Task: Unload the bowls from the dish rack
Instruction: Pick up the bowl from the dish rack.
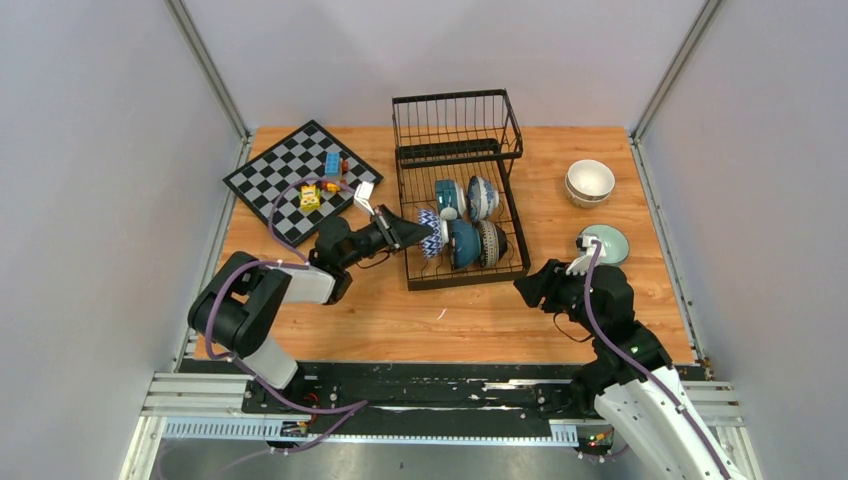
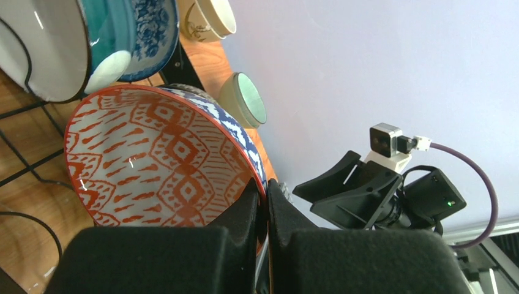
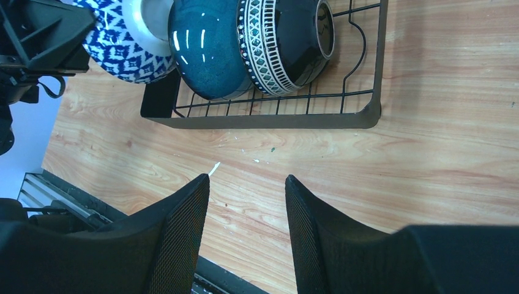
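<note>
The black wire dish rack stands mid-table with several bowls on edge in it: a teal one, a blue patterned one, a dark blue one and a dark banded one. At the rack's left side my left gripper is shut on the rim of a bowl that is orange-red patterned inside and blue-white outside; its jaws pinch the rim. My right gripper hangs open and empty over bare wood in front of the rack, at its right corner.
Two stacked cream bowls and a mint green bowl sit on the table right of the rack. A chessboard with toy blocks lies at the back left. Grey walls close in on both sides.
</note>
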`<state>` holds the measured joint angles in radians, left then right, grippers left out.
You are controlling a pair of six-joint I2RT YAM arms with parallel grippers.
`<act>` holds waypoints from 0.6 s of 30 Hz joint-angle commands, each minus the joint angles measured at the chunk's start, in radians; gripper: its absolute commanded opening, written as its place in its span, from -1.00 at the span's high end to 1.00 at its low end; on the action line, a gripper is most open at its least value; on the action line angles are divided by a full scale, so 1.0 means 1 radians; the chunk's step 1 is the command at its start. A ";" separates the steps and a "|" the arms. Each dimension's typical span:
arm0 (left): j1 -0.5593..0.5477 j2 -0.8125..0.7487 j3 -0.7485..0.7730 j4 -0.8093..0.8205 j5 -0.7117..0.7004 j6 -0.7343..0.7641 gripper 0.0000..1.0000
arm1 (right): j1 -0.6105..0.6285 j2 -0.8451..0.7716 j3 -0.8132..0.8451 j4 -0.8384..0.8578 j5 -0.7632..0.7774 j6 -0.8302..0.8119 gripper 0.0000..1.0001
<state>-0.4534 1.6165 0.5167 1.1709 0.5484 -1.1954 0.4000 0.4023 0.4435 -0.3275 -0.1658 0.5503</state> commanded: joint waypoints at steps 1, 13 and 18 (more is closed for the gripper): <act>0.005 -0.084 -0.002 -0.002 0.001 0.053 1.00 | 0.019 -0.013 0.017 0.004 -0.002 0.012 -0.05; -0.048 -0.627 0.163 -1.023 -0.174 0.643 1.00 | 0.018 -0.012 0.150 -0.027 0.004 -0.084 -0.07; -0.160 -0.772 0.248 -1.386 -0.345 0.827 1.00 | 0.018 0.059 0.254 -0.084 -0.056 -0.144 -0.12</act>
<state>-0.5556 0.9283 0.7033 0.1539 0.3500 -0.6018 0.4000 0.4210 0.6270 -0.3618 -0.1699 0.4751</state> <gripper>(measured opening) 0.042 0.545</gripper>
